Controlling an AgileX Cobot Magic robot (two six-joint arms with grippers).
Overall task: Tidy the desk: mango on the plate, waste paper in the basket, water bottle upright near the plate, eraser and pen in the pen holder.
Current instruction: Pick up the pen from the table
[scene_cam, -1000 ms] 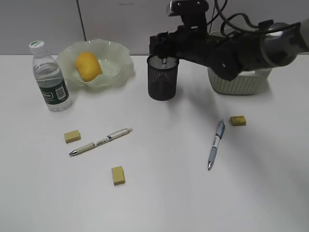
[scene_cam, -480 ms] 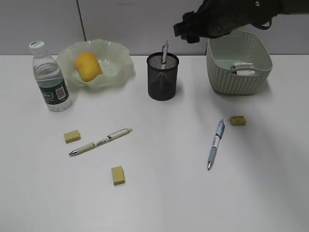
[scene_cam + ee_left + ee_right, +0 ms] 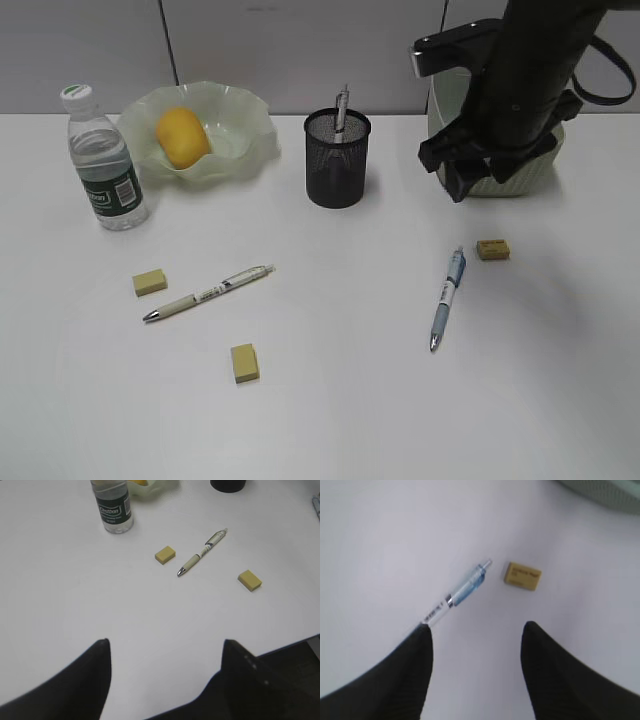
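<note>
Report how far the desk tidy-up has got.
Done: mango in the plate, water bottle upright beside it, one pen in the pen holder. In hand: nothing; the right gripper is open above the blue pen. Left: both pens and three erasers on the desk.

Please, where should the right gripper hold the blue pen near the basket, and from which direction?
Hold the blue pen at mid-barrel, coming from above with the fingers across its narrow width. It lies flat on the desk, and the eraser beside its top end lies apart.
</note>
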